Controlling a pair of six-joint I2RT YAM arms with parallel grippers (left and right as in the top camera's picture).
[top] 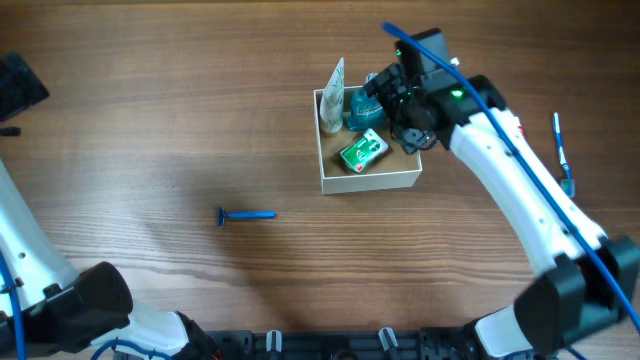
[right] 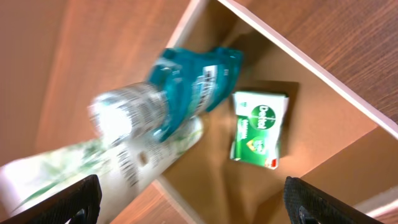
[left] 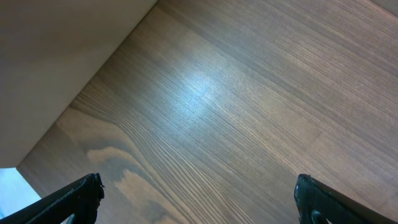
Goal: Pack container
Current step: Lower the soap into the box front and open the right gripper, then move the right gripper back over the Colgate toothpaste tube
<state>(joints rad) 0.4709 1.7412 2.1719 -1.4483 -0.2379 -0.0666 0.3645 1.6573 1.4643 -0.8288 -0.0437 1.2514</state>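
The container sits upper right of centre in the overhead view; the right gripper hangs over its upper-right corner, jaws spread wide, gripping nothing. And the left gripper, far left, gapes wide above the table.

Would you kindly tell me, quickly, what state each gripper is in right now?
Left gripper: open, holding nothing.
Right gripper: open, holding nothing, poised at the container.
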